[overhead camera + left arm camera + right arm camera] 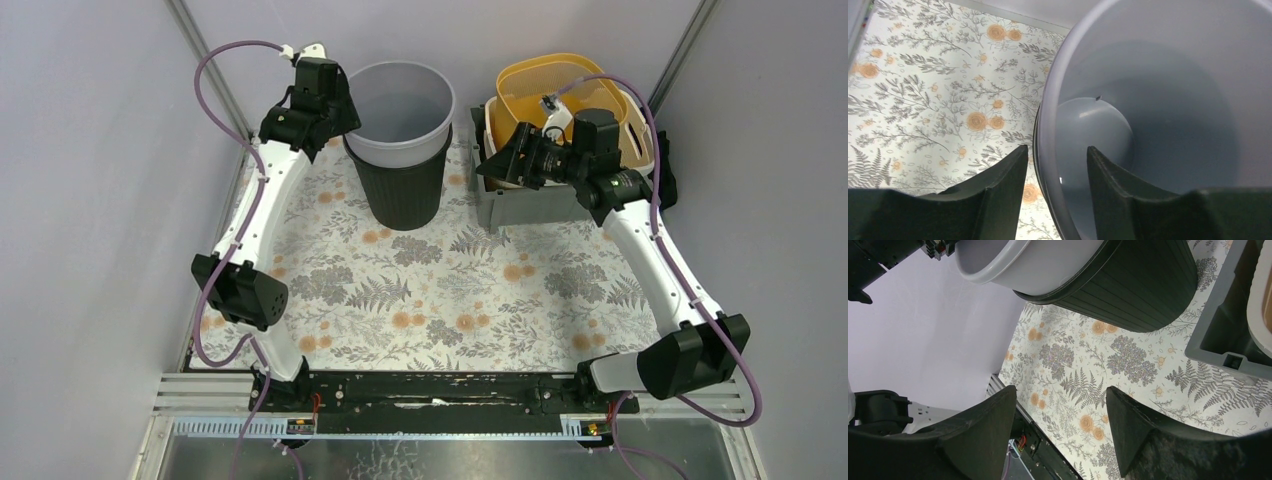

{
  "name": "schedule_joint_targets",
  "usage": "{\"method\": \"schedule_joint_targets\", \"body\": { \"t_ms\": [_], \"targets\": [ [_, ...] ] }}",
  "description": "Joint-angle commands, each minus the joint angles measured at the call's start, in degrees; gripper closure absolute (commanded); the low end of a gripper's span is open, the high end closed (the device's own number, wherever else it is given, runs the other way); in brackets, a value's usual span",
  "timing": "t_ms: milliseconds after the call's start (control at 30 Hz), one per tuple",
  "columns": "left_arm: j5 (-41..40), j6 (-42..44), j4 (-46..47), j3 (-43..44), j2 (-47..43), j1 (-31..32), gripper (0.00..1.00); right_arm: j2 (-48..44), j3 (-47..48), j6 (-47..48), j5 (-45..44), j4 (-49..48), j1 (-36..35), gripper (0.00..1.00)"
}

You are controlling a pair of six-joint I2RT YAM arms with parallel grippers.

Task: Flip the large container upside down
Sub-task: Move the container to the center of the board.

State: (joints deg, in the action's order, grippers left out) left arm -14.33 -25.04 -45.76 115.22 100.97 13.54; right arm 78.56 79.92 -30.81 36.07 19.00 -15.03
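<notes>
A light grey container [400, 105] stands upright, nested in a black ribbed bin [405, 190] at the back of the table. My left gripper [345, 118] is at the grey container's left rim. In the left wrist view the left gripper [1057, 149] straddles the grey container's rim [1048, 150], one finger outside and one inside, with a gap on each side, so it is open. My right gripper [490, 160] hangs to the right of the bin. It [1060, 388] is open with only the tablecloth behind it. The grey container [1038, 265] and black bin [1138, 285] show at the top of the right wrist view.
A grey crate [520, 205] at the back right holds a white tub and a yellow basket [560, 85]; its corner [1218, 335] is close to my right gripper. The floral tablecloth [450, 290] covers the table. Enclosure walls stand close on the left, back and right.
</notes>
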Motion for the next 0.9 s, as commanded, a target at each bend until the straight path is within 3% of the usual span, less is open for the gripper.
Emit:
{"method": "schedule_joint_targets", "body": {
  "t_ms": [0, 267, 600, 867],
  "targets": [
    [-1.8, 1.0, -1.0, 3.2, 0.7, 0.5, 0.54, -2.7, -0.4, 1.4, 0.5, 0.3, -0.6, 0.28],
    [0.2, 2.0, -1.6, 4.1, 0.2, 0.8, 1.0, -2.8, -1.0, 2.4, -0.8, 1.3, -0.6, 0.33],
    [5.3, 2.5, -5.0, 5.1, -3.1, 0.8, 1.0, -2.7, 3.5, 4.5, -3.8, 7.1, -0.9, 0.36],
    [13.0, 1.7, -5.8, -1.3, -11.4, 1.5, 1.0, -4.0, 12.6, 7.6, -8.8, 17.0, -2.6, 0.29]
  ]
}}
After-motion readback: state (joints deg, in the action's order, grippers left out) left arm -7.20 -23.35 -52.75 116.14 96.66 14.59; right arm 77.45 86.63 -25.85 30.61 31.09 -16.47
